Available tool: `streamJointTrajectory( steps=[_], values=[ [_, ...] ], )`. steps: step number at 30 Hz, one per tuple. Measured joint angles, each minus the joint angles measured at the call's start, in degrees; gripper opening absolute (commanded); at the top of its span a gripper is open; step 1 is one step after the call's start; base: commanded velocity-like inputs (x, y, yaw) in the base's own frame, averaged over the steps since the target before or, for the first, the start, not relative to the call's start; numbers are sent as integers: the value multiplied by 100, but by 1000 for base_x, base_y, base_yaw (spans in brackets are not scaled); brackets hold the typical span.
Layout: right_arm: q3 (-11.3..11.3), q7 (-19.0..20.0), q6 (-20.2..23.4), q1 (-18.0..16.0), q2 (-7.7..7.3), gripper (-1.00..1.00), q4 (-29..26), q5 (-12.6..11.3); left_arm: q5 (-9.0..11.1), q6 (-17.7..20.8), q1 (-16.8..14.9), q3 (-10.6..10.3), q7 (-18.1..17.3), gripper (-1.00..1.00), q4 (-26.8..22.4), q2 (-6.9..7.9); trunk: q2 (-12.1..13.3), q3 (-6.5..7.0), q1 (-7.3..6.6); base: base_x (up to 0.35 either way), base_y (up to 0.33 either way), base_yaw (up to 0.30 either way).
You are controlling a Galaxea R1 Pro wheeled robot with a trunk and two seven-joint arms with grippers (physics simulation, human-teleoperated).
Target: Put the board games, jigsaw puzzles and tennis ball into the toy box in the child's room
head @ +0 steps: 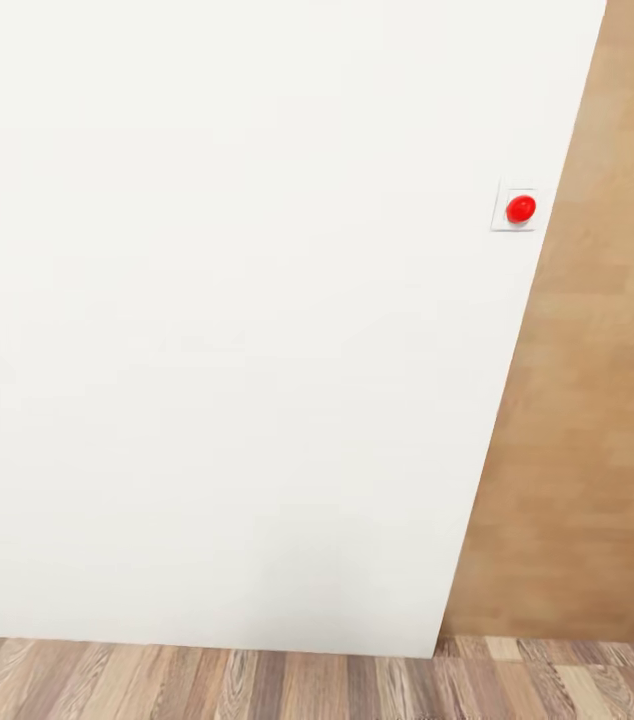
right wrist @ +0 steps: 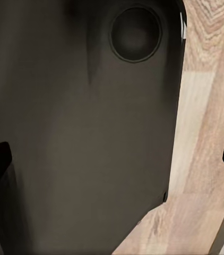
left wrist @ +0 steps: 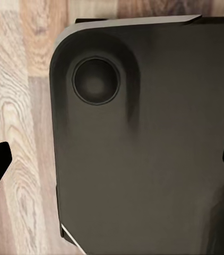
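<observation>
plainly, with a white wall (head: 237,320) bearing a red button (head: 521,208) ahead, both jaws spread and holding nothing above the dark base (left wrist: 149,149), no toys in sight; better turn toward the child's room.

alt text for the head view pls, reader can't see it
A plain white wall takes up most of the frame, with a round red button on a small white plate near its right edge. A tan wood-grain panel stands to the right of the wall, and a strip of wood-plank floor runs along the bottom.
</observation>
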Motion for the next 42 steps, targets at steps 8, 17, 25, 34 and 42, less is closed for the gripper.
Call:
streamJointTrajectory(
  steps=[8, 17, 25, 34, 42],
  values=[
    [-5, 0, 4, 0, 0, 100, 1, -13, 0, -7, 0, 1, 0, 100, 0, 8, 0, 0, 0, 0, 0, -265],
    [-11, 0, -5, 0, 5, 100, 1, -17, 0, -7, 0, -10, 0, 100, 0, 8, 0, 0, 0, 0, 0, -275],
    [-24, 0, -5, 0, 8, 100, 1, -28, 25, 20, 0, 28, -3, 100, 2, 2, 0, 0, 0, 0, 0, -275],
    [-33, -1, -93, 0, 1, 100, -1, -46, 12, 2, 0, 22, 0, 100, 0, -31, 0, 0, 0, 0, 0, -275],
    [-33, -7, -341, 7, 7, 100, -1, -52, 8, -2, 0, 25, 0, 100, 0, -32, 0, 0, 0, 0, 0, -275]
  ],
)
